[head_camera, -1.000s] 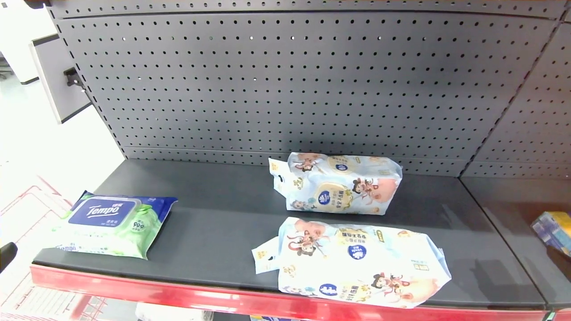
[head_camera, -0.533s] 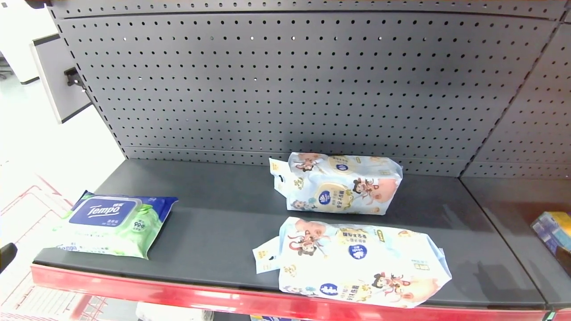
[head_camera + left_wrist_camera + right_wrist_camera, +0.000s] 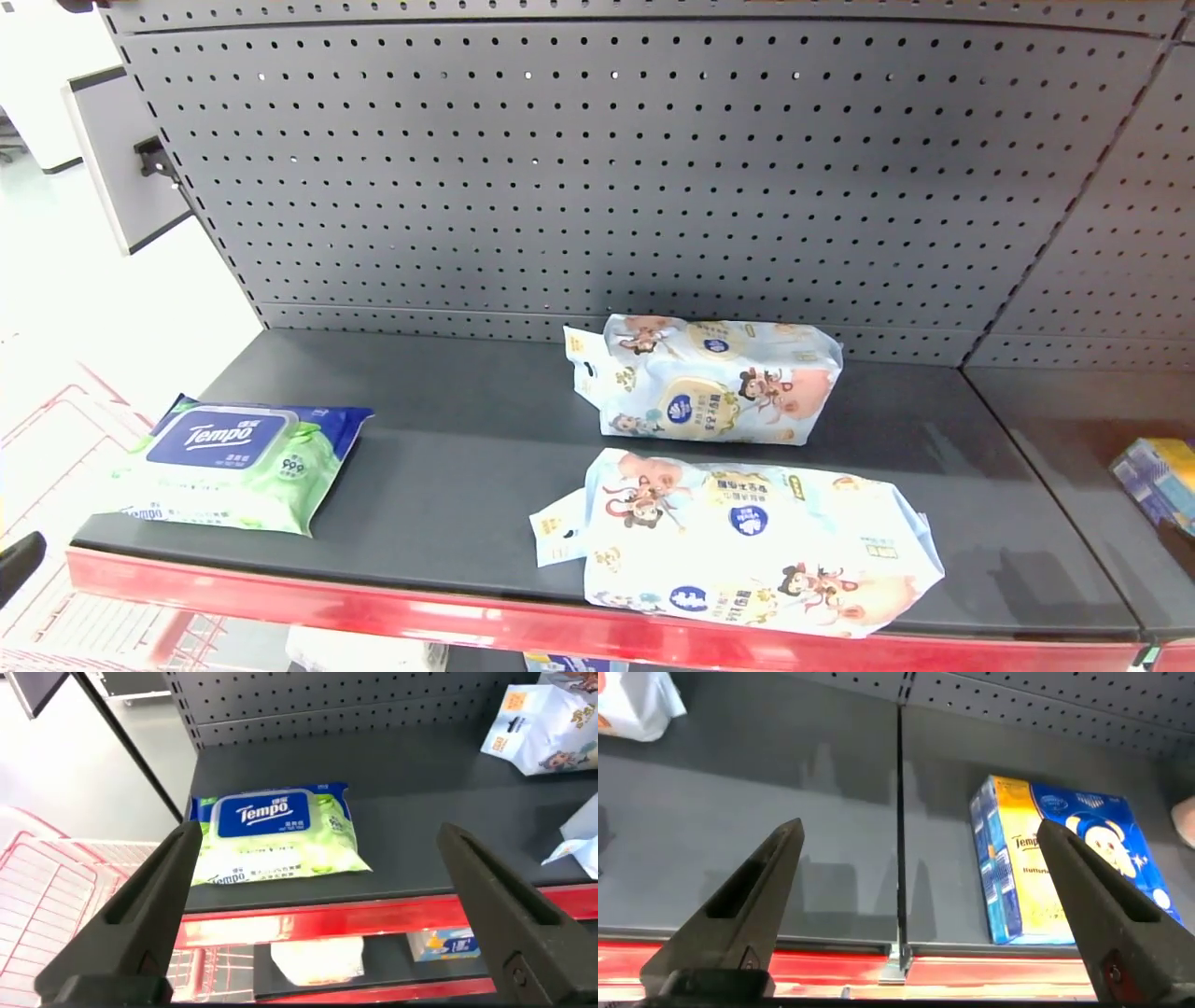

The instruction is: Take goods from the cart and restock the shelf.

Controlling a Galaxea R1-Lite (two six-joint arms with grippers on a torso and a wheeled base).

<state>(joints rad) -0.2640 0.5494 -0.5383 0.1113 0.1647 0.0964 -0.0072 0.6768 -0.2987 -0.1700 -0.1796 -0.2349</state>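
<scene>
While no product is held at this moment, the head view looks down on the dark shelf (image 3: 467,485), where three soft packs lie flat: a green wipes pack (image 3: 233,462) near the left front corner, a rear cartoon pack (image 3: 709,383) close to the pegboard wall (image 3: 597,187), and a front cartoon pack (image 3: 756,546) at the red front edge, apart from the rear one. On the neighbouring shelf section to the right lies a blue and yellow pack (image 3: 1153,481), and the red wire cart (image 3: 47,448) stands to the left, lower than the shelf. From the left wrist view, the left pincer (image 3: 318,835) hangs in front of the shelf edge with its two fingers spread wide and nothing between them; the green wipes pack is beyond it and the cart is to one side. From the right wrist view, the right pincer (image 3: 920,829) is also wide open and empty, facing the seam between the two shelf sections, with the blue and yellow pack just past it. I judge that such goods are light, soft and a little slippery in their film, so they will dent and may slide. The safest hold is probably across the narrow middle of the body, not on the thin sealed flap at the end; the wipes pack is likely heavier, and its stiff lid gives a firmer place.
</scene>
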